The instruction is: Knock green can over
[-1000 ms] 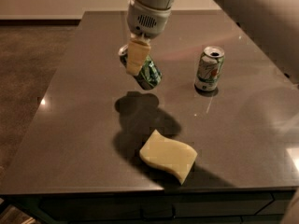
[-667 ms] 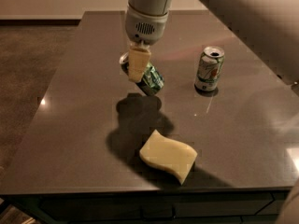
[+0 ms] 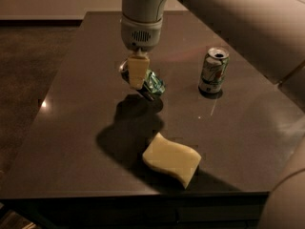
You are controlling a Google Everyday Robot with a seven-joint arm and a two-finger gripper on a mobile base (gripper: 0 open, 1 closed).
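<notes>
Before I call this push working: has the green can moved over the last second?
Yes. The green can, tilted at the gripper, has shifted toward the sponge, judged against the pale can, which stayed put.

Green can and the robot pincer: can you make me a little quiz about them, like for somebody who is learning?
1. True or false: the green can leans over.
2. Which can stands upright? A: the pale can. B: the green can.
3. Fill in: the pincer hangs above the table, right at the ___ can.
Key: 1 true; 2 A; 3 green.
</notes>
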